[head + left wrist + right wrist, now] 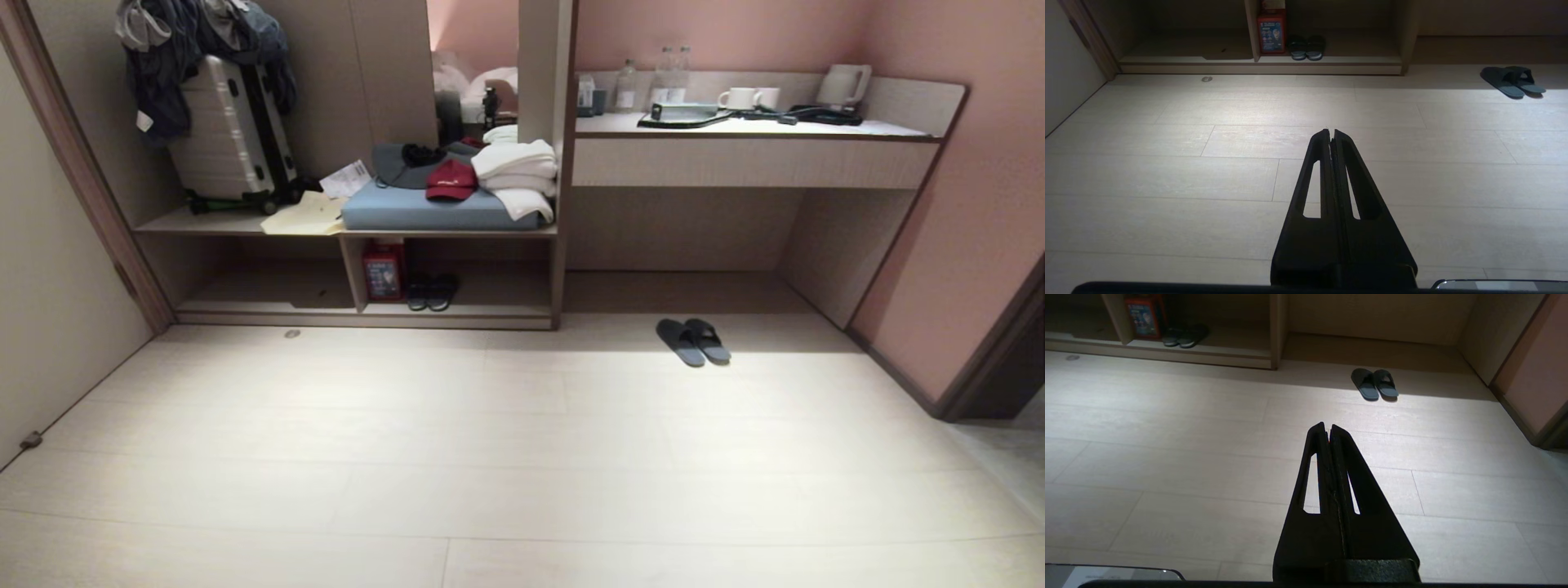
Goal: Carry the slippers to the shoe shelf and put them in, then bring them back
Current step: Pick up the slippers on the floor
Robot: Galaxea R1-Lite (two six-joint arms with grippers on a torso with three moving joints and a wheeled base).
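Head cam looks forward and down from well back at the shoe shelf (367,278). Both wrist cams sit low over the floor, facing that shelf; all three share it and the slippers (694,340) to its right.

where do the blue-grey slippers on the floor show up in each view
Head view: slippers right of centre, on the floor before the desk recess.
Left wrist view: far upper right.
Right wrist view: upper middle, right of centre.
Shared landmark: the red box in the shoe shelf, beside a darker pair.
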